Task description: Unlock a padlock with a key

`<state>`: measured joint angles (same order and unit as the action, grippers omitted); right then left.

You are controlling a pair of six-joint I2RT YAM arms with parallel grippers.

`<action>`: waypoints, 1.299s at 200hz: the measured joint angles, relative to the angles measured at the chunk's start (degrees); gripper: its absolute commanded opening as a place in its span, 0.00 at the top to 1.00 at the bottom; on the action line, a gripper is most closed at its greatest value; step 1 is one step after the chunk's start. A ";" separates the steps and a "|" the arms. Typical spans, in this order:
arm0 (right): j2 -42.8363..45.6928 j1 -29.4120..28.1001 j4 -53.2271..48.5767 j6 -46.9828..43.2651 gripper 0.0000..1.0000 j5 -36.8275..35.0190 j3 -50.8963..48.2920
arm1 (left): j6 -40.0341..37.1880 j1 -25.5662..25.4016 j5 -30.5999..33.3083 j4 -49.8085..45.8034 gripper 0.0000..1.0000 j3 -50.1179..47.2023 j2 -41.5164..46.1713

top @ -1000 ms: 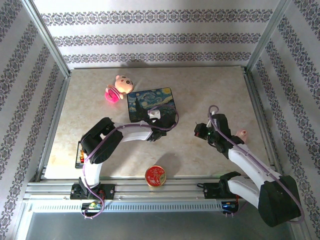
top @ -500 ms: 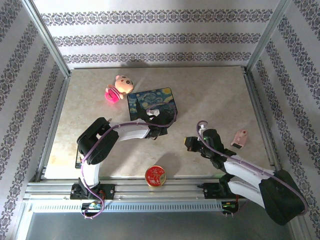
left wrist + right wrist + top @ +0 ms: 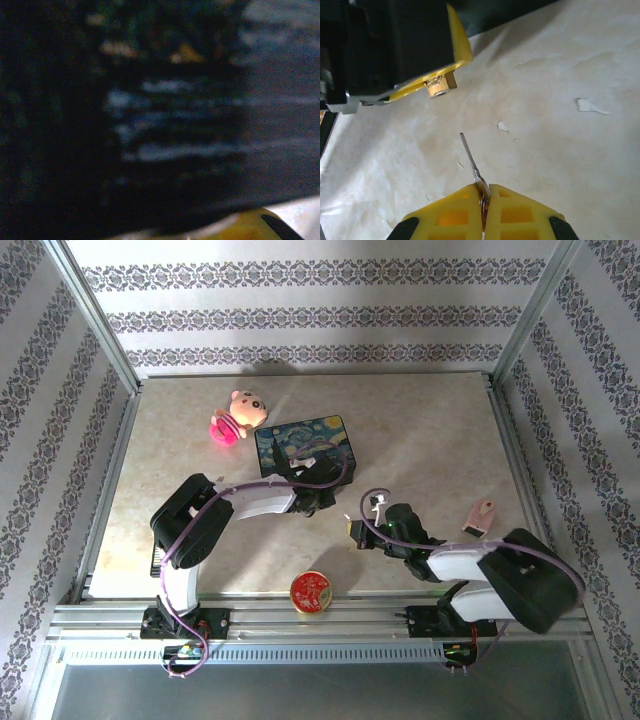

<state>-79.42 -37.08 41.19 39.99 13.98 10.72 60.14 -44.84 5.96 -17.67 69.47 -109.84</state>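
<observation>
A: Where's the padlock (image 3: 441, 86) being held?
B: It's being pinched in the left claw (image 3: 322, 502), nr the front edge of the box (image 3: 300, 440)
A: And the rt claw (image 3: 482, 200)?
B: It's being pressed together on the key (image 3: 469, 152). The blade's being pointed twd the padlock w/ a gap btwn them

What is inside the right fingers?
A key, pinched between the shut right fingers, with its thin blade sticking out toward the padlock. The key's head is covered by the fingers, so its shape cannot be seen.
</observation>
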 measured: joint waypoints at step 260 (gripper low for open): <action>-23.87 -5.44 26.88 9.29 1.00 -3.93 4.92 | 3.15 1.01 -3.26 5.57 0.70 -3.61 1.92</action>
<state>-103.28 -42.52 68.07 49.28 10.04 15.64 63.29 -43.83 2.70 -12.10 65.87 -107.92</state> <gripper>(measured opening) 0.042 0.302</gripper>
